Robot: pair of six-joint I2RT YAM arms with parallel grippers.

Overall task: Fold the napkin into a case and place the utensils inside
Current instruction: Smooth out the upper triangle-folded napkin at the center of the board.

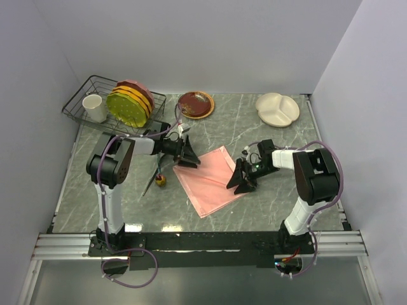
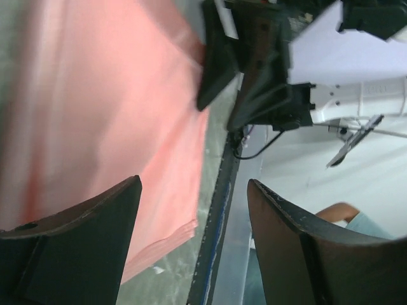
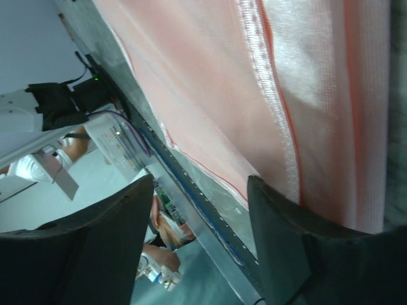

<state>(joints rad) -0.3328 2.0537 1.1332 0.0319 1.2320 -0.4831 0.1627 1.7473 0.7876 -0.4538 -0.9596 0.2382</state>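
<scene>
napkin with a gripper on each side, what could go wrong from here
1. The napkin lies folded in shiny stacked layers. The open left gripper or right gripper may catch only some of the layers and skew the fold.
2. The utensils lie close beside the left arm, so a swing could knock them away.

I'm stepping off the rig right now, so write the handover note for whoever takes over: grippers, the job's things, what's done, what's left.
Left gripper: open, empty, at the napkin's far-left corner.
Right gripper: open, empty, at the napkin's right edge.
Napkin: mid-table, folded flat in layers, a broad rectangle and not yet a narrow case.
Utensils: on the table, left of the napkin, outside it.
Done: the first folds.
Left: fold it down into a case, then put the utensils inside.
</scene>
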